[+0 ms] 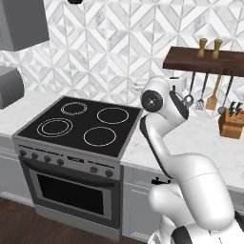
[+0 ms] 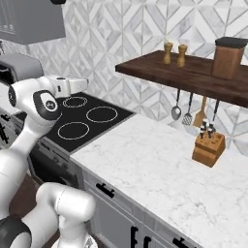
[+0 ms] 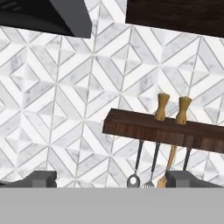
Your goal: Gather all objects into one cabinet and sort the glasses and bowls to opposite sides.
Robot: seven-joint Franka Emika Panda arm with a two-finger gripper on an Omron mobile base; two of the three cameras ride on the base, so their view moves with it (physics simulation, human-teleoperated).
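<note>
- Left base view: I see my white arm (image 1: 164, 143) rising from the lower right and folding up in front of the marble surface (image 1: 209, 143). My landmark is the dark wooden shelf (image 1: 205, 61) on the tiled wall. Two wooden shakers (image 1: 210, 48) stand on top of it, utensils (image 1: 205, 93) hang under it, and a wooden knife block (image 1: 232, 123) sits on the surface below its right end. A black stove (image 1: 81, 125) lies well to the left of the shelf.
- Right base view: the same shelf (image 2: 193, 75) runs along the wall, with the shakers (image 2: 175, 54) near its left end and a black-lidded jar (image 2: 227, 57) to their right. The knife block (image 2: 209, 147) stands on the surface (image 2: 160, 169) beneath the hanging utensils (image 2: 193, 110). The stove (image 2: 85, 120) is down and left of the shelf.
- Hand view: I look straight at the shelf (image 3: 164, 130), shakers (image 3: 173, 107) on top, utensils (image 3: 151, 164) below. The end effector (image 3: 113, 179) has its two dark fingertips (image 3: 41, 178) spread wide at the bottom corners, holding nothing.
- From these frames I cannot tell where the cups, tumblers or bowl are.
</note>
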